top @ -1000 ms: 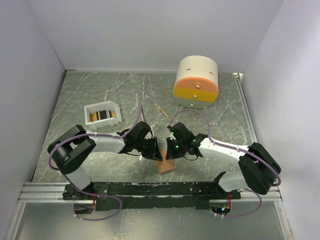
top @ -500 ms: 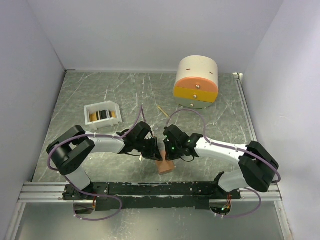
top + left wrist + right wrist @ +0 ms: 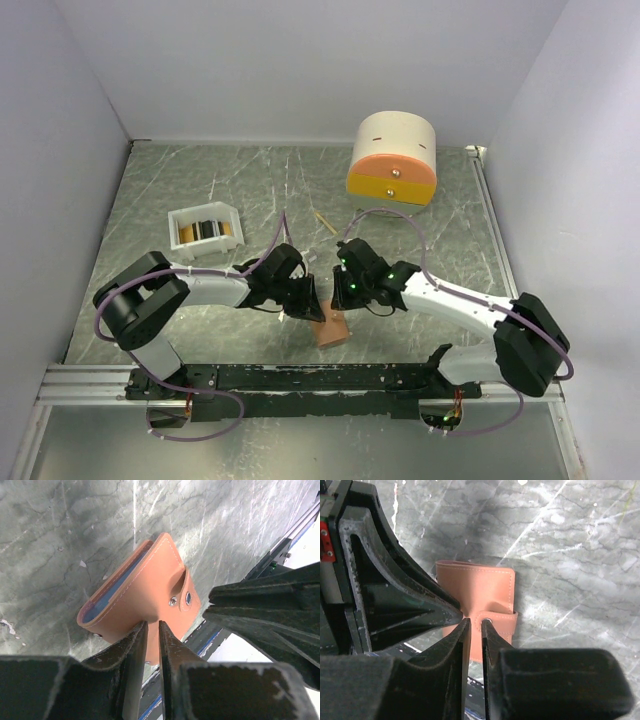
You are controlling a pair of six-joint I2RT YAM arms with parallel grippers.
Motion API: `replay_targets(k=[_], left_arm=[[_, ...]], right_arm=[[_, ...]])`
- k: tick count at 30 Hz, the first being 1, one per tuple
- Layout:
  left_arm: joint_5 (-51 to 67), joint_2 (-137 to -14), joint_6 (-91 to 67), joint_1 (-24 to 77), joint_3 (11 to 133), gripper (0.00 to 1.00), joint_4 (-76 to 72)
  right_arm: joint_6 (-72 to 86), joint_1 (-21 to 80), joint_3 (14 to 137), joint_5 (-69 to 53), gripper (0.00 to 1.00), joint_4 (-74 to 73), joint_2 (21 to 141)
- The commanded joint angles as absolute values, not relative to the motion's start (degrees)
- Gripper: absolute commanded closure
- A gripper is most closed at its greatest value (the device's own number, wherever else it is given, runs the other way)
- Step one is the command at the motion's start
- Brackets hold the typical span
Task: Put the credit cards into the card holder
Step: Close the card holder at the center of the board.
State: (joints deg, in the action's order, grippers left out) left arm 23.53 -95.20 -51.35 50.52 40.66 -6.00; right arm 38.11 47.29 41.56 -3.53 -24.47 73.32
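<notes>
The left pincer (image 3: pixel 153 626) has its two dark fingers drawn close on the near edge of the folded card holder (image 3: pixel 142 587). A strip of light blue lining shows along the holder's left side. Its snap strap (image 3: pixel 186 592) points toward the right pincer (image 3: pixel 209 602), just beside it, above the marbled grey-green bench (image 3: pixel 60 540).

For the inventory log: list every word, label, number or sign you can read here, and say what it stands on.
No text can be read in any view.
The card holder: plain salmon leather, no lettering shows.
The cards in the white tray: too small to read.
The round drawer box: no print visible.
</notes>
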Motion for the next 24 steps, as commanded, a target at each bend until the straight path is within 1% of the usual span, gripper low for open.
replay_targets(k=[1,9,24], left_arm=[[20.26,-96.06,-49.39,50.77,40.01,0.71,-4.25],[20.05,-95.98,-49.31,50.77,40.08,0.72,-4.09],[20.13,-96.15,-49.57,50.76,39.55,0.71,-4.71]], right_arm=[[37.43,46.29,40.7,-6.32,0.84,-20.95,75.46],[36.33,46.22,39.75,-7.14,0.84,-21.12,78.52],[36.94,46.26,37.77,-8.49,0.87,-20.46,77.65]])
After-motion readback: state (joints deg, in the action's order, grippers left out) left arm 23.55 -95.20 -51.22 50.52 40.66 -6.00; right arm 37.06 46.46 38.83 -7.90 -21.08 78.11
